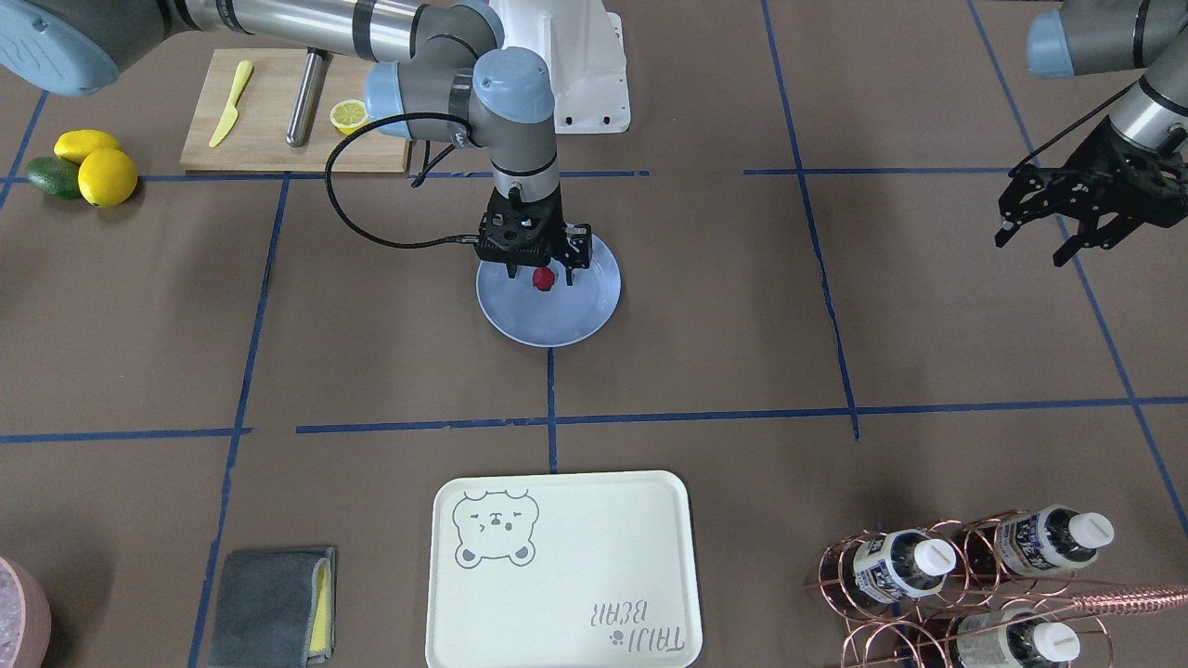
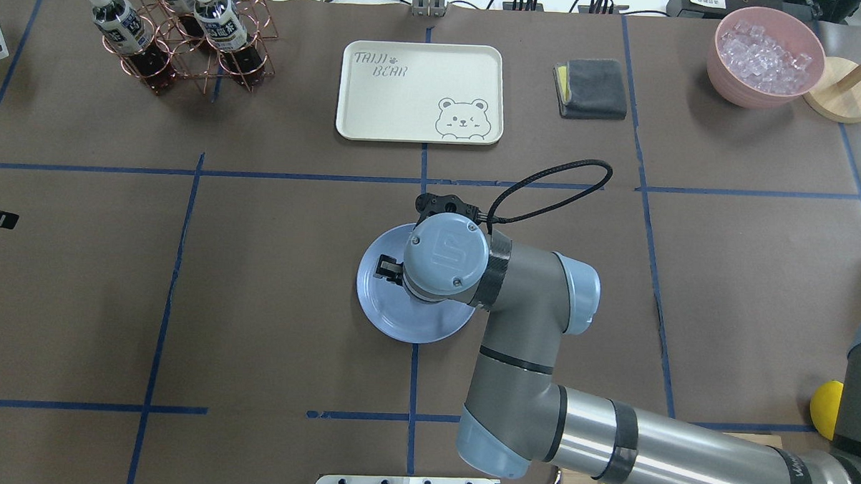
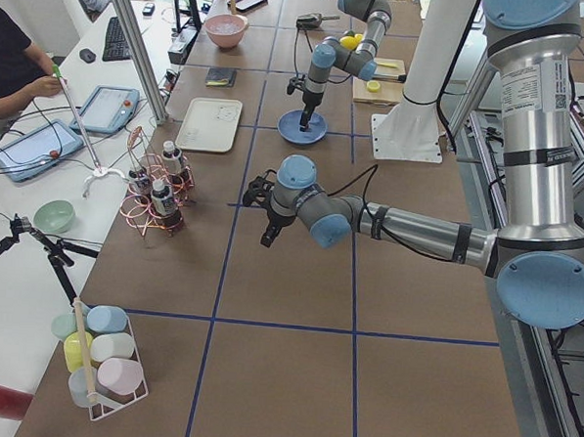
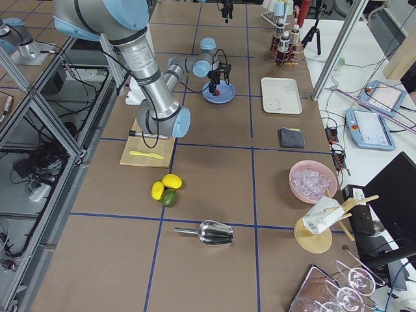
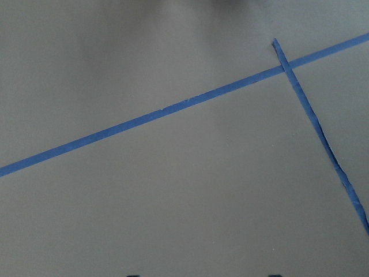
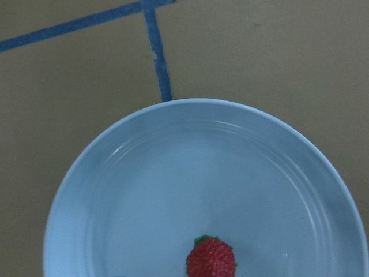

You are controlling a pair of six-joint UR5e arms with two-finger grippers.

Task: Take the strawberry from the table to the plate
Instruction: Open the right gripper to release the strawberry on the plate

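Note:
The strawberry (image 1: 543, 278) is a small red berry with a green tip, lying in the light-blue plate (image 1: 557, 329) near its centre. It shows at the bottom centre of the right wrist view as strawberry (image 6: 211, 258) on the plate (image 6: 144, 190). My right gripper (image 1: 538, 269) hangs straight down over the plate, open, its fingers standing either side of the berry with gaps. In the overhead view the wrist hides the berry. My left gripper (image 1: 1030, 246) hovers open and empty far off over the bare table (image 1: 724, 371).
A cream bear tray (image 1: 557, 575) lies in front of the plate. A copper rack of bottles (image 1: 965, 575), a grey cloth (image 1: 269, 603), a cutting board (image 1: 269, 121) with knife and half lemon, and lemons (image 1: 102, 172) sit around the edges.

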